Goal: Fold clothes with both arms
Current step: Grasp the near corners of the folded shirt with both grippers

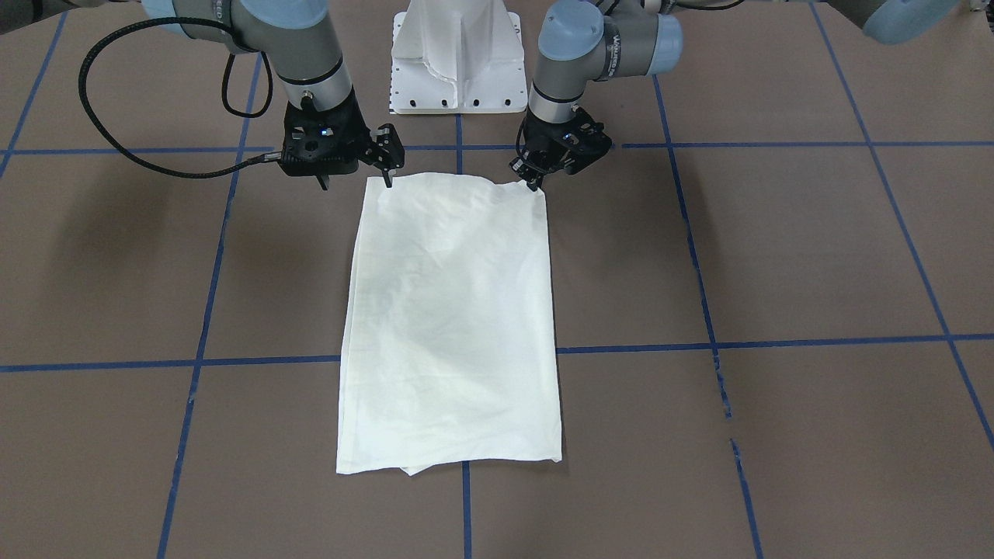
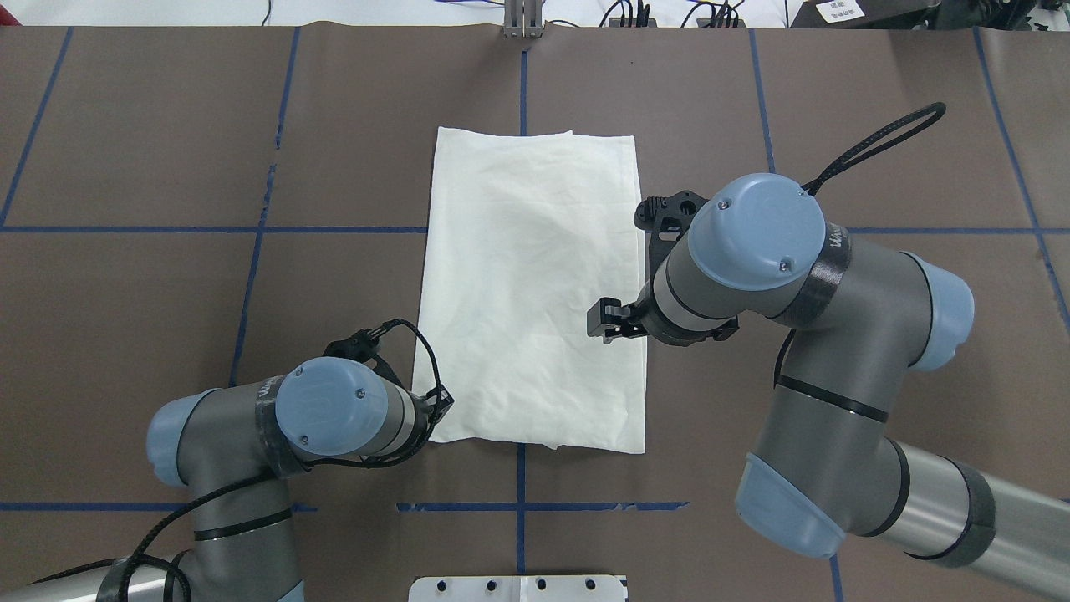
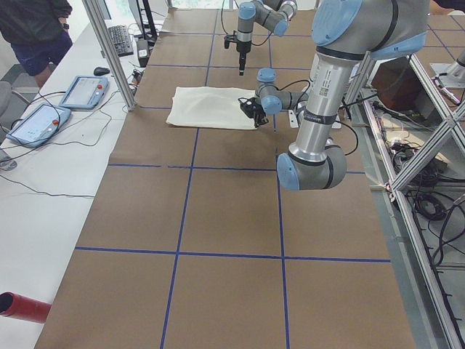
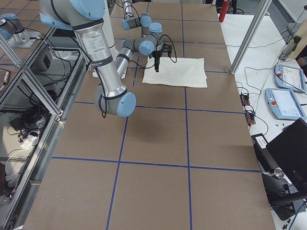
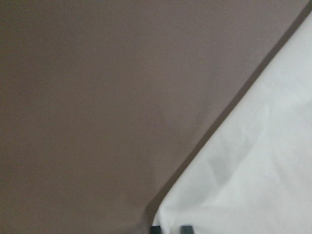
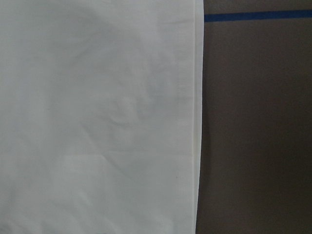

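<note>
T-shirt (image 1: 450, 310) is folded into a long, plain strip lying flat mid-table (image 1: 776, 248). Its long axis runs straight away from the robot's base toward the operators' side. I reckon that's what your next move hangs on. Both grippers are at the short end nearest the base, one per corner, so the far end is well apart from either.

Left gripper (image 1: 534, 180) is down low on its corner. In the left wrist view the fingertips (image 5: 186, 228) sit close together on the cloth, so it looks like a pinch. Right gripper (image 1: 356, 183) is spread wide with nothing in it. It hangs above the shirt's right long edge near its corner, not down at it. You'd want to drop the right one onto its corner, then carry both corners along that axis.
</note>
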Controlling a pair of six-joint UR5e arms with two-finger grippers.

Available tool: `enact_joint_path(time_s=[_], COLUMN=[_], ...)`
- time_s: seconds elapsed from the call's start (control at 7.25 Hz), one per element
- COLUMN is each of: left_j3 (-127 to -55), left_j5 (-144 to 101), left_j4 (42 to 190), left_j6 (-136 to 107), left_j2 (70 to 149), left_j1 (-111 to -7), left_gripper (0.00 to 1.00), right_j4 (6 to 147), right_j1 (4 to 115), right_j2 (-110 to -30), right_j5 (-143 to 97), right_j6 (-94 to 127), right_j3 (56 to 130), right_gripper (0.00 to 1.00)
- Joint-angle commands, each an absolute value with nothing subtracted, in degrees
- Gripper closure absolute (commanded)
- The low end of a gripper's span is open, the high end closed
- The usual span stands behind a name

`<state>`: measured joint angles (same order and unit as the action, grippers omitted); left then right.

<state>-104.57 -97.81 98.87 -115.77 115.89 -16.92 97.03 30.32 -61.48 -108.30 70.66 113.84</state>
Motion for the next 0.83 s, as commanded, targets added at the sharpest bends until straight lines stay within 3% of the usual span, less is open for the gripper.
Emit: enact_joint_path(time_s=[0.0, 0.69], left_j3=[-105.5, -110.4], left_j5=[-97.7, -98.2], left_j4=[98.8, 94.7], left_j6=[-115.2, -108.2], left_j2=[115.5, 115.7], left_j1=[-16.1, -15.7], left_gripper=[1.00, 1.00], right_j4=[97.0, 96.9], right_j1=[30.4, 26.7], right_j2=[-61.4, -61.5], right_j5=[-108.4, -107.8], right_j6=[70.8, 81.7], right_j3=[113.9, 114.5], right_gripper=[0.00, 0.00])
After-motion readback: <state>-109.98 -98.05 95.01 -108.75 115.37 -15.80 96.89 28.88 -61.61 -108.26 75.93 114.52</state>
